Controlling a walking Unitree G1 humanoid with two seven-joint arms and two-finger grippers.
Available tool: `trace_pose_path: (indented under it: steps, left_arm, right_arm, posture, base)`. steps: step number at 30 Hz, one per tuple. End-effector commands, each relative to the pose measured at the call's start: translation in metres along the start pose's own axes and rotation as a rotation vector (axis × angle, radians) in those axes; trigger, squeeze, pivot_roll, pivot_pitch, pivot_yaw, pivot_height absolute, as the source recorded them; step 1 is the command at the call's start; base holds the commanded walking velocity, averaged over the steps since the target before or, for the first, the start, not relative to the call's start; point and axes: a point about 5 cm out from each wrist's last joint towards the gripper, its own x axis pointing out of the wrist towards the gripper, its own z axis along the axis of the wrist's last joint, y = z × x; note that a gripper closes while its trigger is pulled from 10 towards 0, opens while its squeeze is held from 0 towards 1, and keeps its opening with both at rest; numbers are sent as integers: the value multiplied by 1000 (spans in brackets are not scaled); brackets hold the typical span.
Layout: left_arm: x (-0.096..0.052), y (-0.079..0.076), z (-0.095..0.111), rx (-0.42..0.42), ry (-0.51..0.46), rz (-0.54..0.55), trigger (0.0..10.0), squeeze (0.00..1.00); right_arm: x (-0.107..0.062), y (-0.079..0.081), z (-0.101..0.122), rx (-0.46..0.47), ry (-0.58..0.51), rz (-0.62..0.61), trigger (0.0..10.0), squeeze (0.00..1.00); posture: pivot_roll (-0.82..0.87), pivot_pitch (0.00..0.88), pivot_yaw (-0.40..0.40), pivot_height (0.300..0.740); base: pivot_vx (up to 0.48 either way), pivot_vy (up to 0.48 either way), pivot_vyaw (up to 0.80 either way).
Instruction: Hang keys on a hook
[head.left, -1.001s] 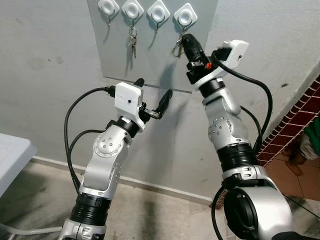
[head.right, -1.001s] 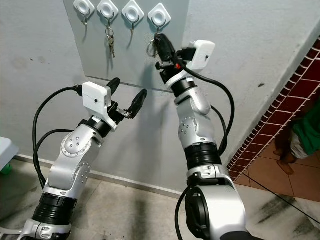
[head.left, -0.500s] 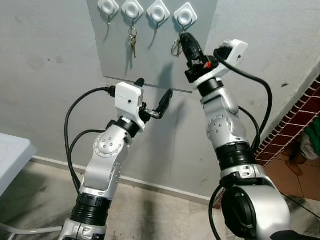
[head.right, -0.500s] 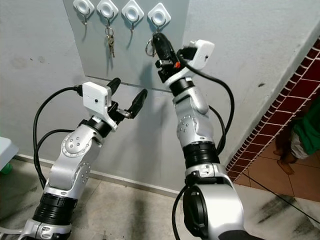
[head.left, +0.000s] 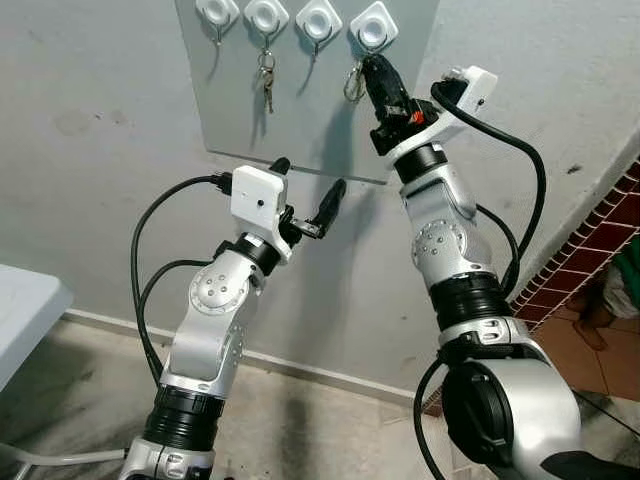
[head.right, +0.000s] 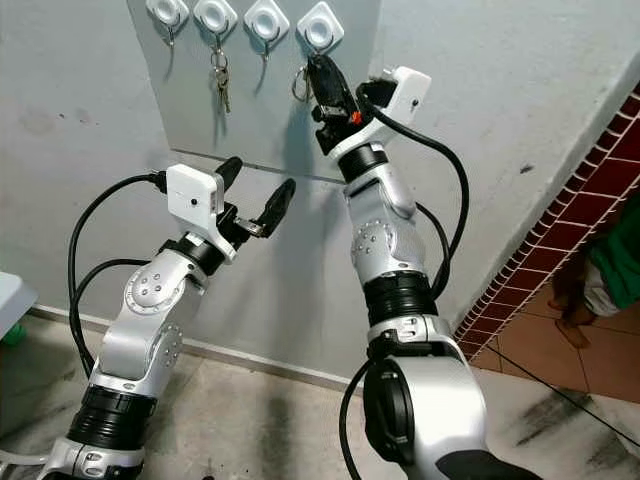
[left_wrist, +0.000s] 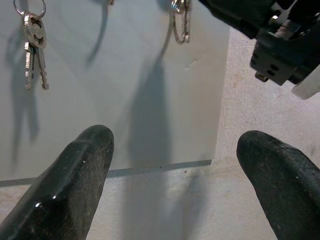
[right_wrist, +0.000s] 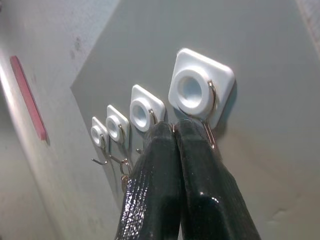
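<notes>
On the far wall's grey panel (head.left: 300, 120), a small bunch of silver keys (head.left: 265, 83) hung from the second of four white square hooks, while the left gripper (head.left: 310, 195) waited lower down, fingers spread wide and empty. To the right, the right gripper (head.left: 372, 72), fingers pinched together on the silver key ring (head.left: 354, 84), held it just below the rightmost white square hook (head.left: 372, 25), apparently to loop it on.

The silver key ring (head.left: 353, 84) dangles just below the rightmost white hook (head.left: 373, 27), pinched in the right pincer (head.left: 378, 72).
</notes>
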Motion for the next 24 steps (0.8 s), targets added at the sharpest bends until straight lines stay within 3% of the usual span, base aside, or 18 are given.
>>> trace_pose_path:
  steps: [1,10,24]
  left_arm:
    - [2,0,2,7,-6,-2,10000,0]
    - [2,0,2,7,-9,2,10000,0]
    - [1,0,2,3,-8,5,10000,0]
  right_arm:
    - [6,3,4,17,-16,1,10000,0]
    - [8,0,1,72,-12,-40,10000,0]
    - [2,-1,-5,363,-103,-83,10000,0]
  posture:
    - [-26,66,-23,732]
    - [-24,65,-26,732]
    - [-19,66,-26,732]
  base:
    - [0,0,0]
    - [0,0,0]
    - [0,0,0]
